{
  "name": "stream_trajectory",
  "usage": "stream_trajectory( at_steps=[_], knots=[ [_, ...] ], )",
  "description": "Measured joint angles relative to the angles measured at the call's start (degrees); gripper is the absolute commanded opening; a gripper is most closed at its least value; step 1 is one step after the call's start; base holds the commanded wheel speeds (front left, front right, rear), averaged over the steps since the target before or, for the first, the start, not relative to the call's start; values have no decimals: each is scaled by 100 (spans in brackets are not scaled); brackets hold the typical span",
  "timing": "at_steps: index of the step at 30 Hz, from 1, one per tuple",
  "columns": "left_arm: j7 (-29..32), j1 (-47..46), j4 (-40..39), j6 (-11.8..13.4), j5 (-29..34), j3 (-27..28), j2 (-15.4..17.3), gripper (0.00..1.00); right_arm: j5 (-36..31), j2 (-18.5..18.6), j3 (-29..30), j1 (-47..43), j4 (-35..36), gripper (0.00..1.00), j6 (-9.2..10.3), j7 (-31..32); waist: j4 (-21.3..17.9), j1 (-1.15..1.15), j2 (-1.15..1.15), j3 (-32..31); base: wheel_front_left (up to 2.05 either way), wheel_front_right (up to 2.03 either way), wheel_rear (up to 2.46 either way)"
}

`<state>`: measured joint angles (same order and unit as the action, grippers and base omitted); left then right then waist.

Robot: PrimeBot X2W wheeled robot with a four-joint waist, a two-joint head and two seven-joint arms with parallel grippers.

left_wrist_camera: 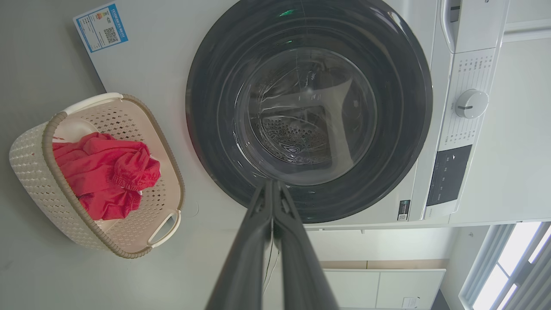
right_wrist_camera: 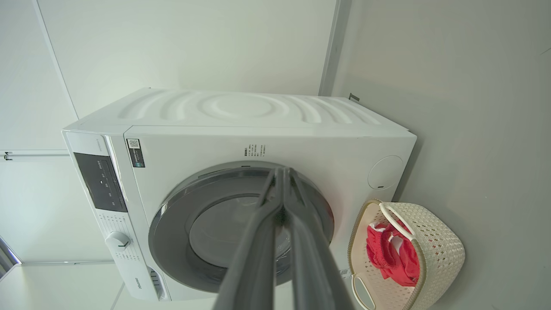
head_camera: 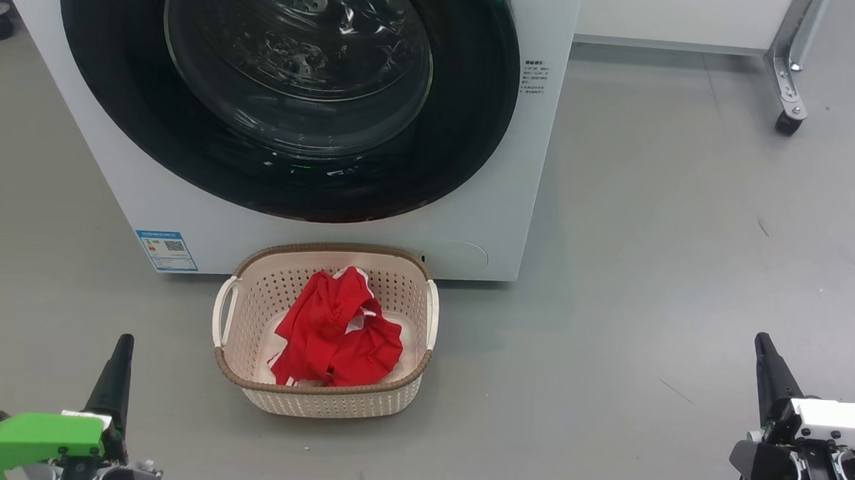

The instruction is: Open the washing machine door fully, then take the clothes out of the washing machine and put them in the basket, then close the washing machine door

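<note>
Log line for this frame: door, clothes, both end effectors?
washing machine door: closed | clothes: in basket | left end effector: shut, empty | right end effector: shut, empty | task: looks done

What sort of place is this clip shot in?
Probably a lab or test room staged as a laundry corner, not a home: a washer stands on bare grey floor, a basket of red clothes before it, and a caster-footed metal frame stands nearby.

Left pincer [head_camera: 122, 346] and right pincer [head_camera: 763, 347] sit low, both closed tight.
</note>
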<state>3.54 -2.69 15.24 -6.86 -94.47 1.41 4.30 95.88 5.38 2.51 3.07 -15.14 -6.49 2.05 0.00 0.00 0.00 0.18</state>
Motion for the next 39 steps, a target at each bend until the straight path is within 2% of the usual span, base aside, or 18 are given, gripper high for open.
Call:
stream_trajectory(
  at_steps=[39],
  knots=[
    [2,-47,64,-2,0,14,-5,0,-1,0,22,5,-56,0,-45,26,0,0,0,-3,0,0,0]
  ],
)
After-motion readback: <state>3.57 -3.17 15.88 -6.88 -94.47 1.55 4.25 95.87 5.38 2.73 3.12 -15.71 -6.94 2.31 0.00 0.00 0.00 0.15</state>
